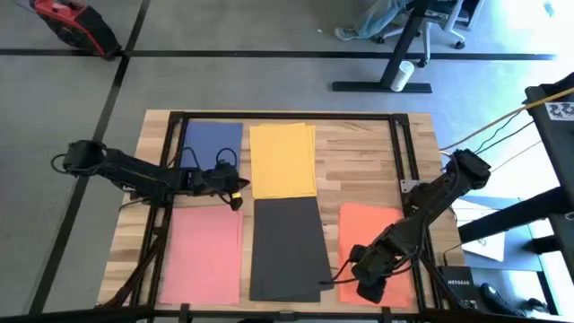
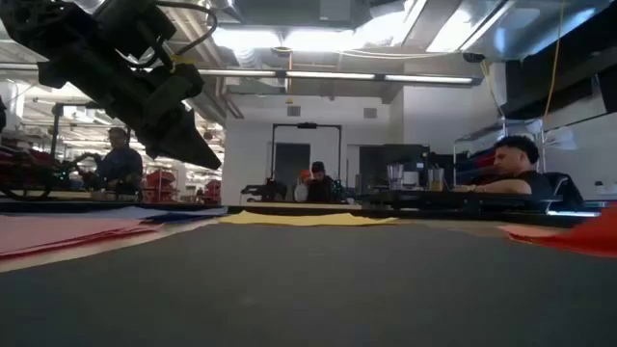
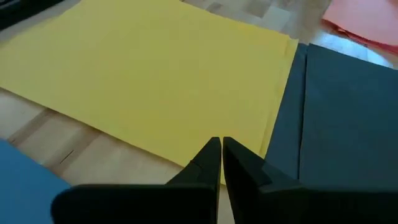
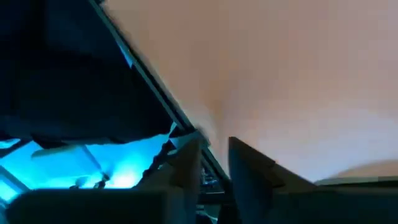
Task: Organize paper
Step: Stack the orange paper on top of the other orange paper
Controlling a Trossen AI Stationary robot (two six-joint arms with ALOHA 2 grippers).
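Hovering nearly closed and empty, the left gripper should drop onto the yellow sheets' near corner. The right gripper, slightly parted, pinches the orange sheet's edge.

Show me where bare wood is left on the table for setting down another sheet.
The clearest bare patch is the far right corner, between the yellow paper and the table edge, above the orange paper. Only narrow wood strips separate the blue paper, pink paper and black paper. The middle is crowded by the left tool; the right tool occupies the near right.
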